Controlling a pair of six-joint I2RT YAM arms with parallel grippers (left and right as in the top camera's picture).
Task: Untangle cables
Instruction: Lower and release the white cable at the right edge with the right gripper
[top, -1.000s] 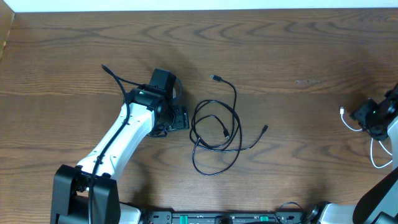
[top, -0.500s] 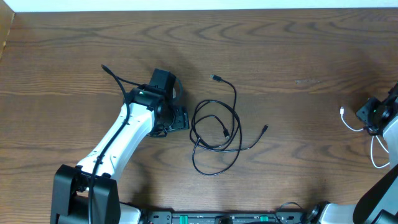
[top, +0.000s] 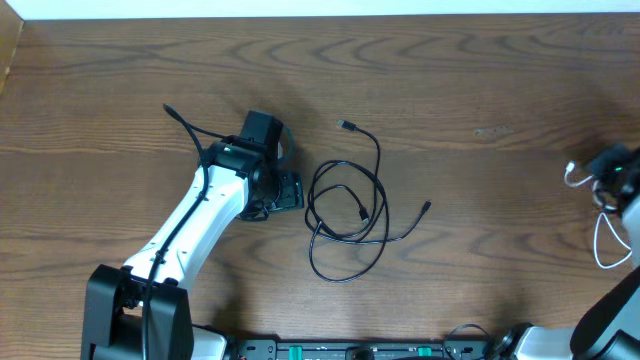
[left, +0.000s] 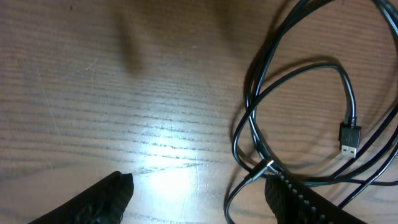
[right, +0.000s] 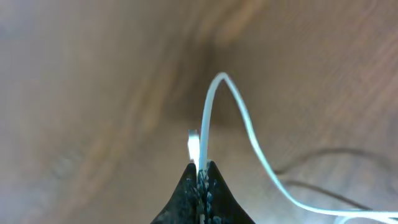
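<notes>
The black cable (top: 345, 212) lies in loose coils mid-table, its plugs (top: 348, 125) spread out. My left gripper (top: 292, 190) rests open at the coil's left side. In the left wrist view its fingers (left: 102, 194) straddle bare wood, and the black cable (left: 292, 93) with a USB plug (left: 350, 138) crosses by the right finger. The white cable (top: 603, 238) sits at the far right edge. My right gripper (top: 594, 170) is shut on it near one end. The right wrist view shows the white cable (right: 239, 109) looping up out of the shut gripper (right: 200, 167).
The left arm (top: 195, 225) stretches from the front left toward the middle. A thick black arm wire (top: 185, 125) arches behind it. The wooden table (top: 480, 80) runs to a pale back edge.
My right gripper has shut on the white cable and moved up and to the right, lifting that end into a small loop. The left arm and black cable stayed still.
</notes>
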